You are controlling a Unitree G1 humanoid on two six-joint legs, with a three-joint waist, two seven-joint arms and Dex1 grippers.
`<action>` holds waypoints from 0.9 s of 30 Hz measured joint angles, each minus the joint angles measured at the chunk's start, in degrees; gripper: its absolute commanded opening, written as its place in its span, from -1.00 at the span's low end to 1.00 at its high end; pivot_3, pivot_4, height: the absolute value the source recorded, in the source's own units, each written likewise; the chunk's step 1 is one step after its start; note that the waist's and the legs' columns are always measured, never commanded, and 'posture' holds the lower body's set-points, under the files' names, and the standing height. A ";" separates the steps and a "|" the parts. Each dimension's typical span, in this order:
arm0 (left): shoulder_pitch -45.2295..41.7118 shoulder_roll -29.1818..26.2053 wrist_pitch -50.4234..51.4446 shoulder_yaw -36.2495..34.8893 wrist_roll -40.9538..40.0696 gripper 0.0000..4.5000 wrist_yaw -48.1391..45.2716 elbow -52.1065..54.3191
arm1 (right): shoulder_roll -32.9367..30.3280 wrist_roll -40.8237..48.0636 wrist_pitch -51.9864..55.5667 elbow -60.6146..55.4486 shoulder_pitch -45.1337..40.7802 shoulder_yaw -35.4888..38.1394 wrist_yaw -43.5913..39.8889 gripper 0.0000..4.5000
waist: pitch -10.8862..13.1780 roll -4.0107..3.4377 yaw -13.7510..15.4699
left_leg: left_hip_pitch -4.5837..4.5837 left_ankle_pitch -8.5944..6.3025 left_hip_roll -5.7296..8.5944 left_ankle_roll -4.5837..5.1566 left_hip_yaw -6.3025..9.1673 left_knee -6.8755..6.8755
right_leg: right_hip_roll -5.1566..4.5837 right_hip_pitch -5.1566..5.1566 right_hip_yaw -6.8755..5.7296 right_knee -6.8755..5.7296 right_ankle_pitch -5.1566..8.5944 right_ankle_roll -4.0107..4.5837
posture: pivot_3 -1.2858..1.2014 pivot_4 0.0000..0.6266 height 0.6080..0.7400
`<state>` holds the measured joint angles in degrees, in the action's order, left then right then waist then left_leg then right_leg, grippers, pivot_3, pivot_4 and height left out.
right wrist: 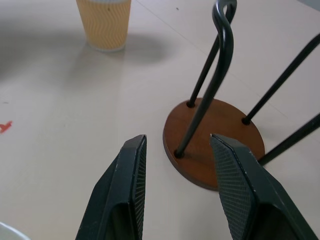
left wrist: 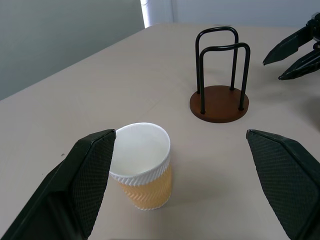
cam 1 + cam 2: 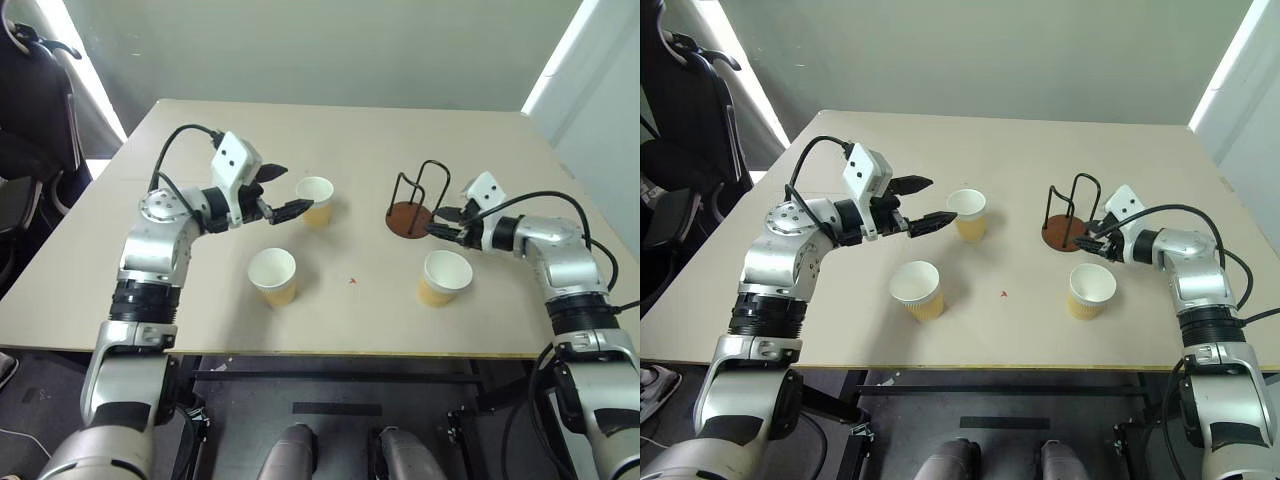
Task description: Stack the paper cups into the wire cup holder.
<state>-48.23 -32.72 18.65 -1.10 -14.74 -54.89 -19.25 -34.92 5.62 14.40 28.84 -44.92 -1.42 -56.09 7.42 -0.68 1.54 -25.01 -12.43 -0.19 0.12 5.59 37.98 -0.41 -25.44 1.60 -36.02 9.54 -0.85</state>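
Three paper cups stand upright on the table: one at the middle (image 3: 315, 200), one nearer the front (image 3: 272, 276), and one at the front right (image 3: 445, 277). The wire cup holder (image 3: 415, 205) stands empty right of the middle cup. My left gripper (image 3: 291, 190) is wide open just left of the middle cup (image 2: 142, 175), fingertips short of it and nothing held. My right gripper (image 3: 440, 222) is open beside the holder's right edge, and the holder's brown base (image 1: 215, 140) lies just past its fingertips. Nothing is between its fingers.
The beige table (image 3: 200, 330) has its front edge close below the two nearer cups. A small red mark (image 3: 352, 281) lies between them. A black chair (image 3: 30, 110) stands off the table's left side.
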 measured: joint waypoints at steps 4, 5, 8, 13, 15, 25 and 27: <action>0.01 0.00 0.00 -0.01 0.00 0.99 0.03 0.00 | 0.01 -0.45 -0.48 0.81 -0.47 -0.01 -0.01 -0.12 | 0.00 0.00 0.00 | 0.00 0.00 0.00 0.00 0.00 0.00 | 0.00 0.00 0.00 0.00 0.00 0.00 | 0.03 -0.52 1.00; 0.03 0.00 0.00 -0.03 0.00 0.99 0.05 0.00 | 0.00 -0.61 -0.61 1.10 -0.66 -0.01 -0.04 -0.12 | 0.00 0.00 0.00 | 0.00 0.00 0.00 0.00 0.00 0.00 | 0.00 0.00 0.00 0.00 0.00 0.00 | 0.03 -0.52 1.00; 0.15 0.01 0.00 -0.16 -0.01 0.99 0.25 0.00 | -0.08 -0.97 -0.81 1.72 -0.76 -0.01 -0.28 -0.12 | 0.00 0.00 0.00 | 0.00 0.00 0.00 0.00 0.00 0.00 | 0.00 0.00 0.00 0.00 0.00 0.00 | 0.03 -0.52 1.00; 0.69 0.01 0.00 -0.29 -0.02 1.00 0.33 0.10 | -0.09 -0.66 -0.01 2.47 -1.50 0.06 -1.48 0.11 | 0.00 0.00 -0.04 | 0.00 0.00 0.00 0.00 0.00 0.00 | 0.00 0.00 0.00 0.00 0.00 0.00 | 0.03 -0.52 1.00; 0.98 0.01 0.00 -0.30 -0.02 1.00 0.37 0.10 | -0.10 -0.19 0.32 2.47 -2.19 0.20 -1.70 0.40 | 0.00 0.00 -0.05 | 0.00 0.00 0.00 0.00 0.00 0.00 | 0.00 0.00 0.00 0.00 0.00 0.00 | 0.03 -0.52 1.00; 1.05 0.00 -0.01 -0.42 0.00 1.00 0.49 0.10 | -0.02 -0.18 -0.31 3.54 -3.34 0.21 -0.20 0.99 | 0.00 0.00 0.00 | 0.00 0.00 0.00 0.00 0.00 0.00 | 0.00 0.00 0.00 0.00 0.00 0.00 | 0.03 -0.52 1.00; 1.05 -0.01 -0.02 -0.43 0.01 1.00 0.48 0.10 | 0.13 -0.17 -0.32 3.65 -3.46 0.21 -0.06 0.99 | 0.00 0.00 -0.02 | 0.00 0.00 0.00 0.00 0.00 0.00 | 0.00 0.00 0.00 0.00 0.00 0.00 | 0.03 -0.52 1.00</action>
<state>-47.19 -32.73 18.63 -1.53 -14.73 -54.41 -19.15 -34.79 5.45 14.08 32.49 -48.38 -1.21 -56.14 7.42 -0.68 1.53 -25.01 -12.43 -0.20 0.12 5.59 37.98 -0.42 -25.44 1.60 -36.02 9.54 -0.85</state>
